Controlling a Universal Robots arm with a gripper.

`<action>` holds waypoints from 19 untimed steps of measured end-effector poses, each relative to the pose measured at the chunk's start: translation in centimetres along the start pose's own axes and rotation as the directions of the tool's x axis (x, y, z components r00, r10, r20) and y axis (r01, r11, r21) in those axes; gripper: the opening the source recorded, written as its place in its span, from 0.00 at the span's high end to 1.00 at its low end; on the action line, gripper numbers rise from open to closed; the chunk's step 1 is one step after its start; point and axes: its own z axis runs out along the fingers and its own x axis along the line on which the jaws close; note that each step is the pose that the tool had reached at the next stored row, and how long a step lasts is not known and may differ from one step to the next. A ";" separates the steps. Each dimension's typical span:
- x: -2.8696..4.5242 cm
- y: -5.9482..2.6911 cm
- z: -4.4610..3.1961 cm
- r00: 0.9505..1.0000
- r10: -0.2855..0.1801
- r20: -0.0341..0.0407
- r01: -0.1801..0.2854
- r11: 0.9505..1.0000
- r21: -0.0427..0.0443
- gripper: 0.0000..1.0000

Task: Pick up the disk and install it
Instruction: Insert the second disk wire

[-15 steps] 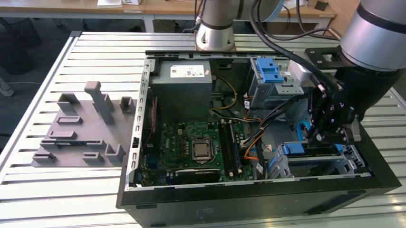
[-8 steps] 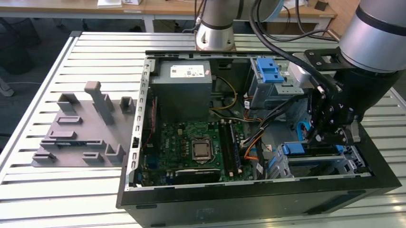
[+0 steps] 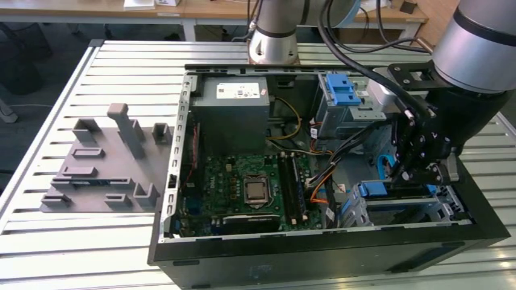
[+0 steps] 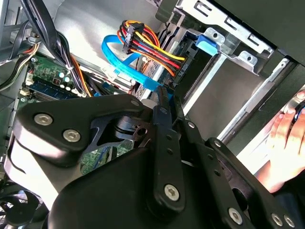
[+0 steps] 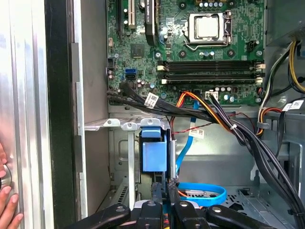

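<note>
The disk [image 3: 385,190] stands edge-on in the lower drive bay of the open computer case [image 3: 322,251], at the exterior view's right. Its blue bracket [image 5: 155,150] shows between the bay's metal walls in the first wrist view. My gripper [image 3: 415,175] reaches down into the case right over that bay. Its black fingers [image 5: 157,191] are drawn close together, with the tips at the near edge of the blue bracket. They pinch the bracket. In the second wrist view the gripper [image 4: 162,95] points into the bay past a blue cable [image 4: 119,62].
Black and coloured cables [image 5: 214,114] cross between the bay and the motherboard [image 3: 241,187]. A second blue bracket [image 3: 342,90] sits in the upper bay beside the grey box [image 3: 234,103]. The grey slotted tray [image 3: 105,163] lies left of the case. A person's hand [image 5: 7,200] rests outside the case wall.
</note>
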 end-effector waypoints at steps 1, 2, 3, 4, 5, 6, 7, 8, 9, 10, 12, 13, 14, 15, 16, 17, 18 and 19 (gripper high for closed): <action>0.01 -0.01 0.01 1.000 0.000 0.000 0.000 1.000 0.000 0.84; 0.03 -0.02 0.01 1.000 0.000 0.000 0.000 1.000 0.000 0.84; 0.06 -0.04 0.03 1.000 0.000 0.001 0.000 1.000 0.000 0.84; 0.09 -0.05 0.03 1.000 0.000 0.001 0.000 1.000 0.000 0.84; 0.11 -0.05 0.04 1.000 0.000 0.002 0.000 1.000 0.000 0.84; 0.14 -0.06 0.06 1.000 0.000 0.002 0.000 1.000 0.000 0.84; 0.17 -0.06 0.07 1.000 0.000 0.003 0.000 1.000 0.000 0.84; 0.21 -0.07 0.08 1.000 0.000 0.003 0.000 1.000 0.000 0.84; 0.24 -0.07 0.09 1.000 0.000 0.003 0.000 1.000 0.000 0.84; 0.27 -0.07 0.12 1.000 0.000 0.003 0.000 1.000 0.000 0.84; 0.27 -0.08 0.13 1.000 0.000 0.003 0.000 1.000 0.000 0.84; 0.27 -0.08 0.14 1.000 0.000 0.003 0.000 1.000 0.000 0.84; 0.27 -0.11 0.15 1.000 0.000 0.003 0.000 1.000 0.000 0.84; 0.27 -0.13 0.15 1.000 0.000 0.004 0.000 1.000 0.000 0.84; 0.27 -0.15 0.16 1.000 0.000 0.004 0.000 1.000 0.000 0.84; 0.27 -0.17 0.17 1.000 0.000 0.004 0.000 1.000 0.000 0.84; 0.27 -0.18 0.17 1.000 0.000 0.004 0.000 1.000 0.000 0.84; 0.27 -0.18 0.18 1.000 0.000 0.005 0.000 1.000 0.000 0.84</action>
